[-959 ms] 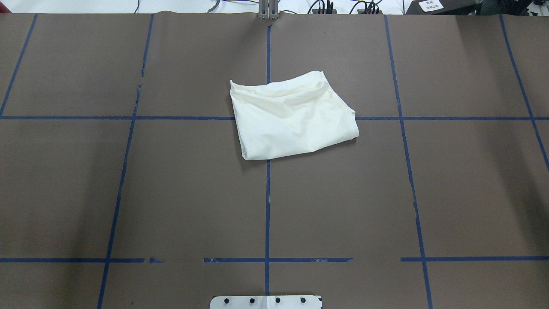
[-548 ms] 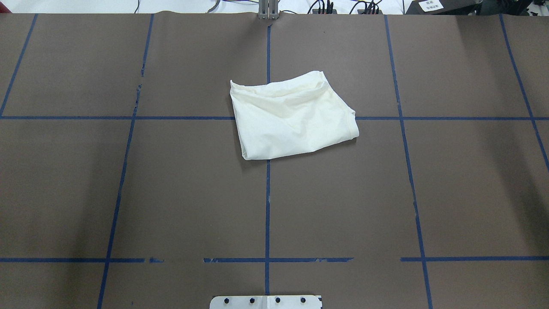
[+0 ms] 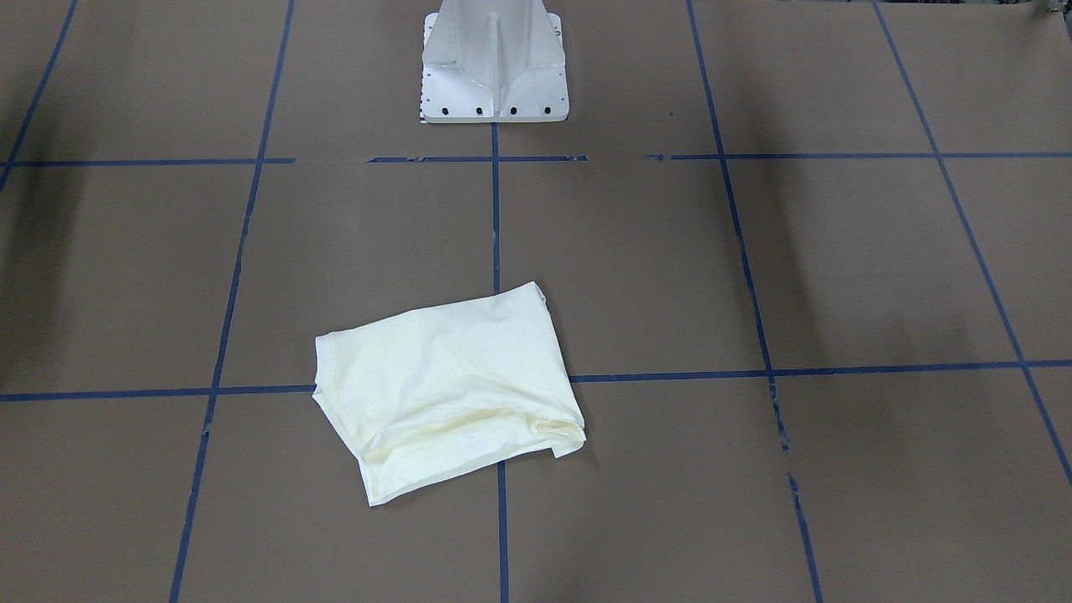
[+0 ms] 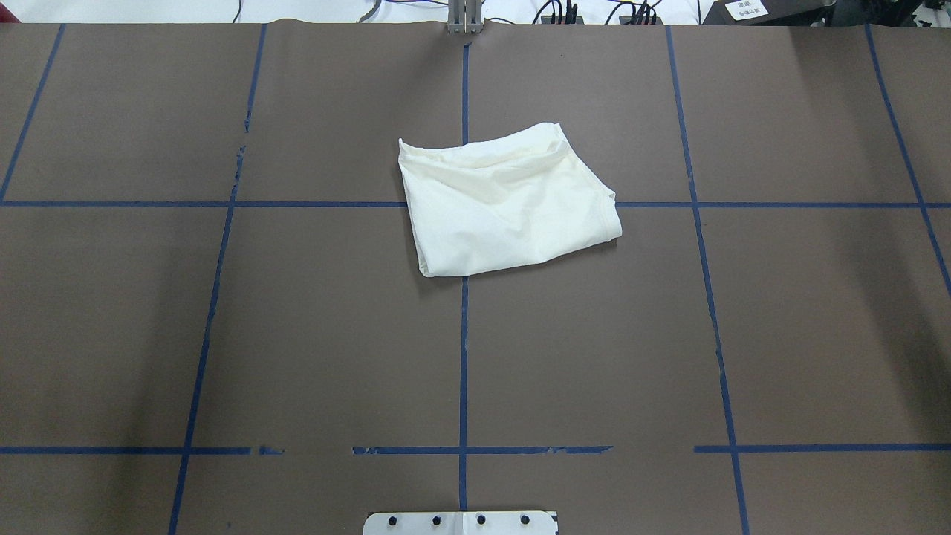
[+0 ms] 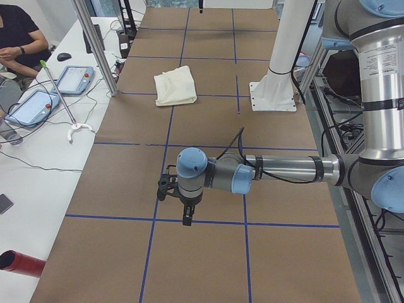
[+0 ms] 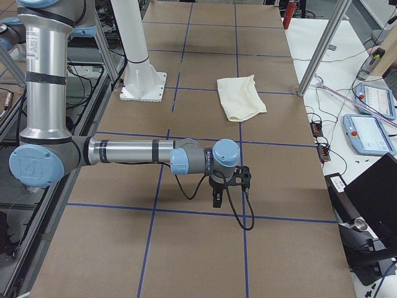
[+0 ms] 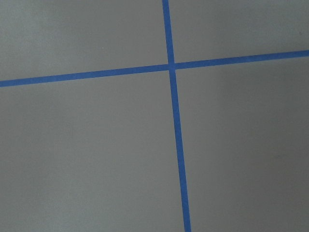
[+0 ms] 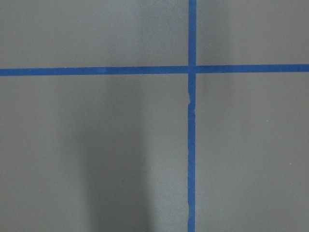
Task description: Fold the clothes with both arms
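Note:
The cream-white shirt (image 4: 505,204) lies folded into a rough rectangle, plain side up, at the middle of the brown table; it also shows in the front-facing view (image 3: 444,385), the left view (image 5: 175,86) and the right view (image 6: 240,98). No print shows. Both arms are stretched out low, far from the shirt, and are outside the overhead and front-facing views. My left gripper (image 5: 187,219) points down over the table near its left end. My right gripper (image 6: 216,202) points down near the right end. I cannot tell whether either is open or shut. Both wrist views show only table and tape.
Blue tape lines (image 4: 463,357) grid the brown table. The white pedestal base (image 3: 494,67) stands at the robot's edge. A side table with tablets (image 5: 76,79), cables and metal posts (image 5: 95,44) runs along the far edge, with a seated person (image 5: 19,38).

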{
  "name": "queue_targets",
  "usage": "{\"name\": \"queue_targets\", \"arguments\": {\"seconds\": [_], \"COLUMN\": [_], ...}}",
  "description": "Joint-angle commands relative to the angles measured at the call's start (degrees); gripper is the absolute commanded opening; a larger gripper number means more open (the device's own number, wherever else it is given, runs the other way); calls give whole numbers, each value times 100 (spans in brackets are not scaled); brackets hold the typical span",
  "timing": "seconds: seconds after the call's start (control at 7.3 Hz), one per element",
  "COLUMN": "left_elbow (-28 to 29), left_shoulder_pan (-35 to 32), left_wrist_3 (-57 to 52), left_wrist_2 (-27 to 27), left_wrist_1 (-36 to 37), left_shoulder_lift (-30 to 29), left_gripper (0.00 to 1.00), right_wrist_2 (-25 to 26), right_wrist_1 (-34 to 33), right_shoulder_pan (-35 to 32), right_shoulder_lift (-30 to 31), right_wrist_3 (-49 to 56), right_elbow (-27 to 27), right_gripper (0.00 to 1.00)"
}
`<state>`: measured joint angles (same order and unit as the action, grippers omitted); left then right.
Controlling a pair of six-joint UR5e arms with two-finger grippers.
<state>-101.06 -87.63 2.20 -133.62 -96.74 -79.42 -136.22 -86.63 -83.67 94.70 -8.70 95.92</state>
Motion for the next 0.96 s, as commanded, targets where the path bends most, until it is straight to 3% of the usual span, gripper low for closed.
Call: {"name": "queue_targets", "arguments": {"seconds": [0.0, 0.82], "left_elbow": [-395, -511], "left_shoulder_pan": [0, -9], "left_wrist_3": [-9, -598], "left_wrist_2": [2, -24], "left_wrist_1": [566, 657], "left_shoulder_lift": [15, 67], "left_gripper": [100, 100], "right_wrist_2": [-10, 278], "right_wrist_1": [14, 32], "right_shoulder_pan": [0, -9], "right_shoulder_lift": [5, 14], "right_wrist_3": [9, 88], "right_elbow": [-12, 5], "right_gripper": [100, 100]}}
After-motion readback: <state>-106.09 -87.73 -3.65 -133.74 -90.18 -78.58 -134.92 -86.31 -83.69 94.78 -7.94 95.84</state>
